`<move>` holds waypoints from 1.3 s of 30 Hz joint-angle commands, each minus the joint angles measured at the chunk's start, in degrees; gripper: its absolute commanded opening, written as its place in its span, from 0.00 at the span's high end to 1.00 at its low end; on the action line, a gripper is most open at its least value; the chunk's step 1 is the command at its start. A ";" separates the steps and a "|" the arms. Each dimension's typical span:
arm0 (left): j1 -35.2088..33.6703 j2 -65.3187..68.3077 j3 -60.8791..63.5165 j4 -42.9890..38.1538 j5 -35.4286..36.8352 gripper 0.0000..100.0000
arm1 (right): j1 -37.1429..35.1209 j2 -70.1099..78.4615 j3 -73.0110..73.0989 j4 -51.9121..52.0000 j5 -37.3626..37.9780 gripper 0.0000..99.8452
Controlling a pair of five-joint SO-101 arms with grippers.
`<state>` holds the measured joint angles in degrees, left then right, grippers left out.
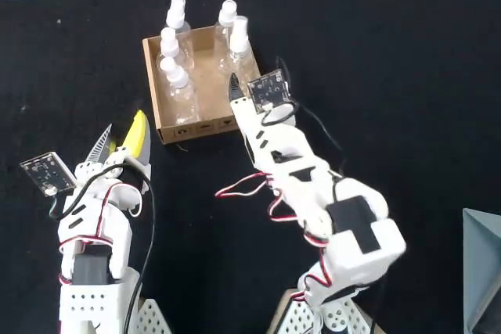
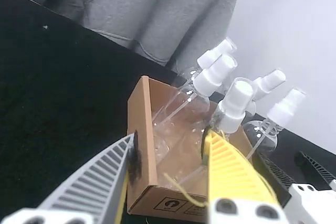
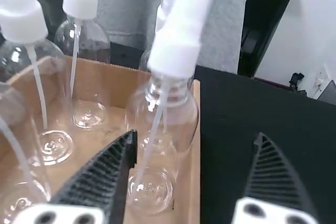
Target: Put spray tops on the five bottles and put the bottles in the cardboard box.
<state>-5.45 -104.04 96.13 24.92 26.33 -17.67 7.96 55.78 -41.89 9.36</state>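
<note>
All five bottles (image 1: 178,82) stand inside the cardboard box (image 1: 196,127), each with a spray top on. The right gripper (image 1: 246,87) hangs at the box's near right corner, jaws wide and empty. The closest bottle (image 3: 168,114) is just inside the wall ahead of it. The left gripper (image 1: 123,124), also open and empty, sits off the box's near left corner. I'd say the job now is a clean retreat. Draw the right arm straight back from the box, so no finger clips that bottle. It may already be brushing the wall.
</note>
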 commanded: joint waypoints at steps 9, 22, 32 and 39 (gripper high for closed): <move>-0.48 -0.26 1.27 -1.67 0.26 0.80 | 2.90 -10.95 3.74 -0.18 0.53 0.72; -0.48 -0.26 1.27 -1.67 0.18 0.80 | 2.90 -20.88 10.24 -0.18 0.44 0.72; -0.48 -0.26 1.27 -1.67 0.09 0.80 | 2.99 -29.58 15.25 -0.18 -4.84 0.72; -0.40 -0.26 1.27 -1.67 0.09 0.80 | 2.99 -35.47 18.68 -0.18 -4.75 0.72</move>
<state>-5.45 -104.04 96.13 24.57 26.33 -17.67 -22.99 74.24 -41.89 5.23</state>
